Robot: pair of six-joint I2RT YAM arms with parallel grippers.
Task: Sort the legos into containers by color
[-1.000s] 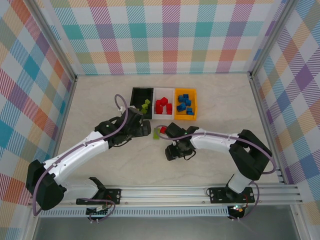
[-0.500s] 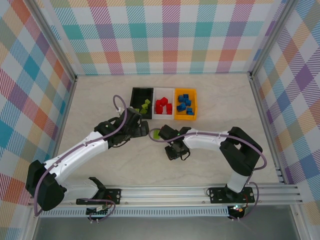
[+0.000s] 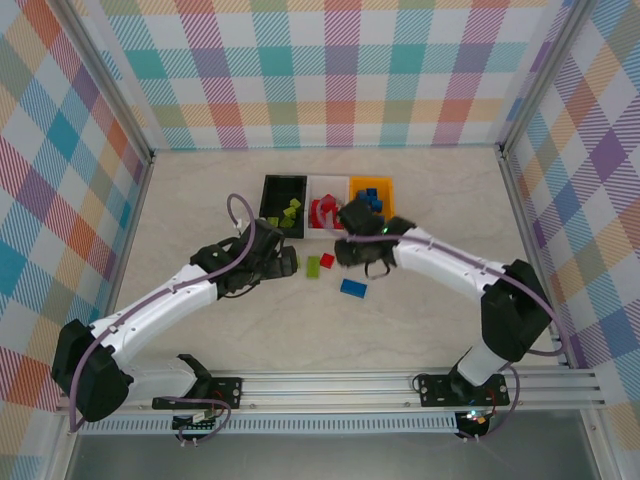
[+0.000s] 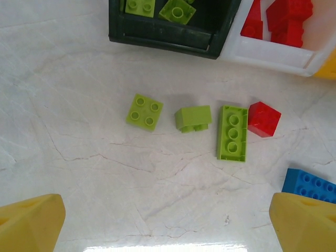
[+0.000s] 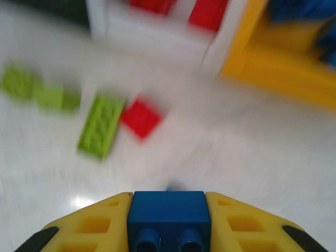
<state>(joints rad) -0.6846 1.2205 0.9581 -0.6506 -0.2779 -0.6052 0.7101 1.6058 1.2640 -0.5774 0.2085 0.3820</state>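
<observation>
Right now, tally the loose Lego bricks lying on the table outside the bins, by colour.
Lime green bricks: 3
Red brick: 1
Blue brick: 1
Total: 5
Not counted: the held blue brick in the right gripper.
</observation>
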